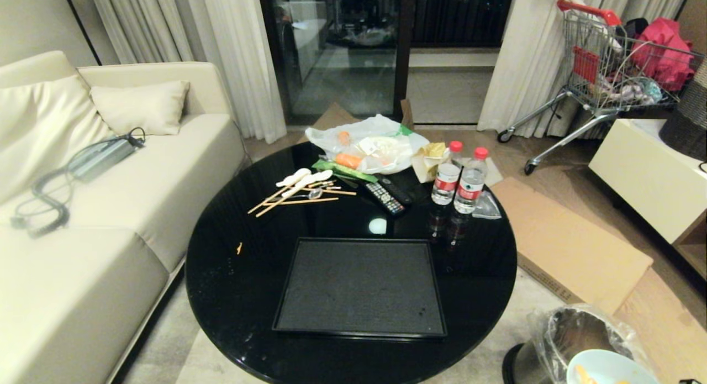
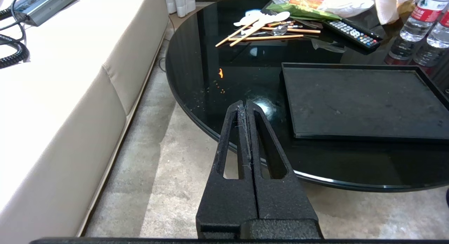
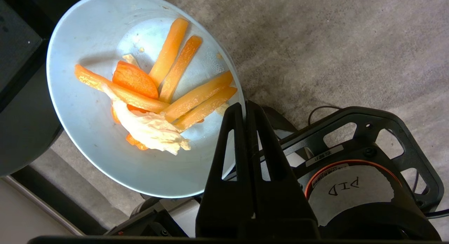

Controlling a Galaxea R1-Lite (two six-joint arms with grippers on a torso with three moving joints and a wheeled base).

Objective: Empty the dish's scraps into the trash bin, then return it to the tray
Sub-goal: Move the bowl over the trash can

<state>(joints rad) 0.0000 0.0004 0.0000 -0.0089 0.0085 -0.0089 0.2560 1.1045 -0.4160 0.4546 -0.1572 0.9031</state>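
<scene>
I have the right gripper clamped tight on the rim of the small round white bowl with a pale bluish tint; its two black fingers are pressed together with the thin wall of the dish pinched between them. The bowl hangs out ahead of the fingertips, and the handful of orange strips and pale yellowish-white peel sits heaped in its hollow, close to the gripped edge. Below the gripper I see grey carpet and part of the robot's own dark base.

In the head view only a slice of that bowl shows at the lower right corner, just beside and partly over the round shiny metal bin lined with crinkly clear plastic. I cannot tell from here how far the bowl overlaps the bin's mouth.

The flat black rectangular tray with its low glossy rim lies bare on the glossy black round table, well apart from the right gripper, off towards the robot's left.

My left gripper is parked with its fingers shut flat against each other, holding nothing, at the near edge of the table; the tray lies just beyond and to the side of its tips.
</scene>
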